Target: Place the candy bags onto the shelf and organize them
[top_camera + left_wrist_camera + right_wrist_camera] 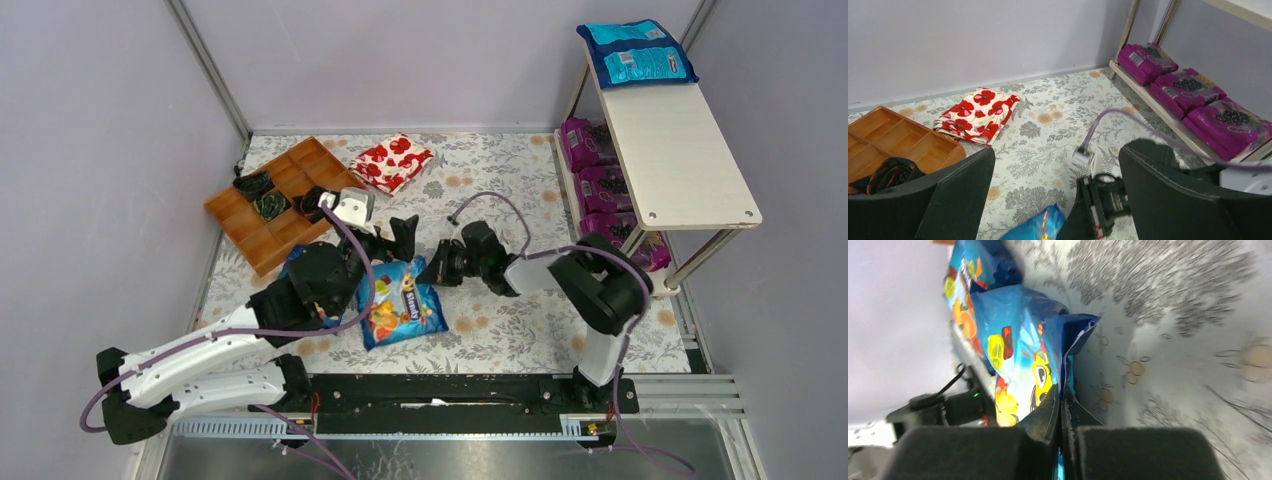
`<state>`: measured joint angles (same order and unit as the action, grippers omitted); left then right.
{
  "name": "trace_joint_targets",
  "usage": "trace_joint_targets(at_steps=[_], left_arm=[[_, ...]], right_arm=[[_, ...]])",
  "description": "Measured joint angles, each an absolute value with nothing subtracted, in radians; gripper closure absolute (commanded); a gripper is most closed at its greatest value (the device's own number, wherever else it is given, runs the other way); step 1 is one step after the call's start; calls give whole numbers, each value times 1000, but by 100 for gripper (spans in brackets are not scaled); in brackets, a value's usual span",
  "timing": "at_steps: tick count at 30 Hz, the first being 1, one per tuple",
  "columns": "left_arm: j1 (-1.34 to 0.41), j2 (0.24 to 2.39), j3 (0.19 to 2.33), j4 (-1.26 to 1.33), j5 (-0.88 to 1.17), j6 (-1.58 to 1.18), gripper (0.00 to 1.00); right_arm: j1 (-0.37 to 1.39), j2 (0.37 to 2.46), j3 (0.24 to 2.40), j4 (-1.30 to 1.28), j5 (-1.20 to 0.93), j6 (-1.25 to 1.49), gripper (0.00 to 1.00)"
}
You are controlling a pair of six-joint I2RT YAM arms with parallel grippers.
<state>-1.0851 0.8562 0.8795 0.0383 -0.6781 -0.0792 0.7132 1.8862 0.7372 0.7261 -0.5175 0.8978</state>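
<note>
Inspection found a robot test cell. Plain pale lilac wall panels [400, 60] set in bare aluminium frame posts [208, 70] enclosed a table under a grey floral-print cloth [500, 170]. A black metal mounting rail [440, 395] ran along the lower edge of the frame.

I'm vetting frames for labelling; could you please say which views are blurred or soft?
Right wrist: patterned tablecloth streaked by blur, right tool soft, blue candy bag clearer. Left wrist: left tool soft up close, purple candy bags clear. Top external: sharp, evenly lit.
</note>
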Motion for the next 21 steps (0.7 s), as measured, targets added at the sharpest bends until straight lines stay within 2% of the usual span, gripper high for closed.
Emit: trace_joint_targets(at_steps=[3, 8, 12, 21], left_arm=[[-1085, 868, 880, 21, -666, -90, 1], [-1083, 958, 934, -35, -590, -136, 3], [-1084, 1047, 975, -83, -513, -183, 2], [-1083, 1045, 981, -136, -444, -263, 2]], right_arm=[[704, 1765, 784, 465, -368, 786, 100], [704, 1599, 810, 205, -192, 679, 100], [704, 1497, 806, 86, -120, 651, 100], [704, 1217, 796, -156, -43, 575, 100]])
